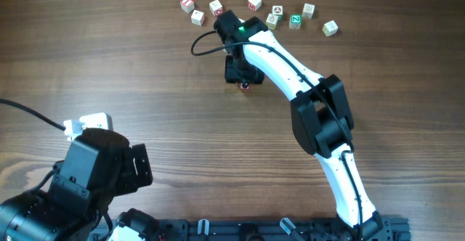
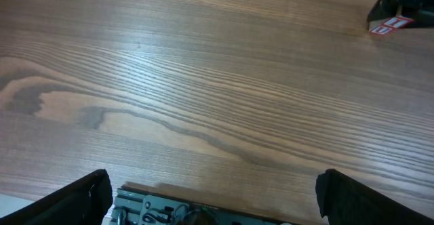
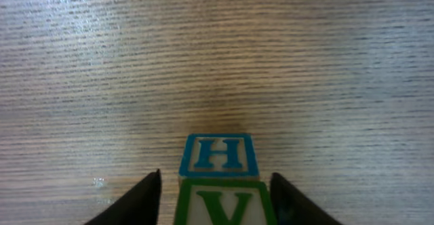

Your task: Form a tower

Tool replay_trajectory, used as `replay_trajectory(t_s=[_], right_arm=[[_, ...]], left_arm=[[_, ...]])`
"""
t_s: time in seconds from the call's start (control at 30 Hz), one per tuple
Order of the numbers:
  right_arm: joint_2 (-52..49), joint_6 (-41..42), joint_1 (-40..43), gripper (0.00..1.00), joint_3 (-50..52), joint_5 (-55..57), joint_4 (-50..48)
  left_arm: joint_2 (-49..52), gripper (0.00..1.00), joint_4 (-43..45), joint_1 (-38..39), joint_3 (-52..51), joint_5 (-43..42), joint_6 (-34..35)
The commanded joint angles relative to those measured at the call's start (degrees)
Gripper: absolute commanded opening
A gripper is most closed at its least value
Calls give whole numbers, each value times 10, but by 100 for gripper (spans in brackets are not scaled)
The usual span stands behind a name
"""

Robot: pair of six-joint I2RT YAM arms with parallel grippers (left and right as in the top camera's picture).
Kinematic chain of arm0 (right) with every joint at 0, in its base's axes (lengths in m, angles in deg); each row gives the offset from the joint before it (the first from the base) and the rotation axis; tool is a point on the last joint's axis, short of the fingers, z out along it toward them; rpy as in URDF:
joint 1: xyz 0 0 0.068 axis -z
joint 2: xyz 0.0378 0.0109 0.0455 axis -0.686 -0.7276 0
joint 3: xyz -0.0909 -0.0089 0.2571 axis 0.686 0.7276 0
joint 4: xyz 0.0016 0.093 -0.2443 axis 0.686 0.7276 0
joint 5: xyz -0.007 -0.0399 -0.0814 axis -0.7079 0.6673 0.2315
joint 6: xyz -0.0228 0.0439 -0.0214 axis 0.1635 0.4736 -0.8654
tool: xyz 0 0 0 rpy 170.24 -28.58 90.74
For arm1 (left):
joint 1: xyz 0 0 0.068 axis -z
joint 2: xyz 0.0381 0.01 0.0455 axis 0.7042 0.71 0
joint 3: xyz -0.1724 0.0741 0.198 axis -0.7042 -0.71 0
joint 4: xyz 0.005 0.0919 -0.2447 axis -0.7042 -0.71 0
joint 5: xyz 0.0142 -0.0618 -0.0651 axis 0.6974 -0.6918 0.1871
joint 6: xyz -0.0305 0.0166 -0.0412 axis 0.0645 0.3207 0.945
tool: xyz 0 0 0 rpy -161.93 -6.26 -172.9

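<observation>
The tower [image 3: 218, 156] shows in the right wrist view as a green V cube [image 3: 220, 205] stacked against a blue H cube [image 3: 218, 154]. My right gripper [image 3: 215, 201] straddles the V cube. Its left finger [image 3: 139, 201] stands a small gap off the cube, and its right finger [image 3: 288, 201] is close against it. From overhead the right gripper [image 1: 242, 74] hides the tower except a red-marked edge [image 1: 245, 86]. The left wrist view catches that red-marked face [image 2: 392, 25] at the far top right. My left gripper [image 2: 217, 198] is open over bare wood.
Several loose cubes lie in a row at the table's far edge, from a red-marked one [image 1: 187, 4] to a pale one [image 1: 330, 28]; a green-marked cube [image 1: 296, 21] is among them. The left arm [image 1: 87, 176] sits at the near left corner, and a black rail [image 1: 290, 230] runs along the front edge.
</observation>
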Motion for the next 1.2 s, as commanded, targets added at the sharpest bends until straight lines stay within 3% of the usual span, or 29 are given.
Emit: replay_trajectory(t_s=[0.0,0.33,0.5,0.53,0.73,0.93,1.03,1.17], right_arm=[[-9,-4,-2,43,0,8,-12],[-9,-33,-2,22,0,8,-11],[-9,-49,-2,21,0,5,-10],[-9,-50,-2,22,-1,5,-10],[-9,-55,-2,53,-1,5,-5],[-1,-62,-2,55,-9,5,-1],[0,-65,-2,51,-9,5,2],[15,-79,-2,68,-9,5,4]], left_arm=[[-2,100,0,-3,0,9,-9],[-2,100,0,-3,0,9,-9],[-2,100,0,-3,0,9,-9],[-2,100,0,-3,0,9,-9],[-2,100,0,-3,0,9,-9],[-2,100,0,-3,0,9,-9],[-2,100,0,-3,0,9,-9],[-2,100,0,-3,0,9,-9]])
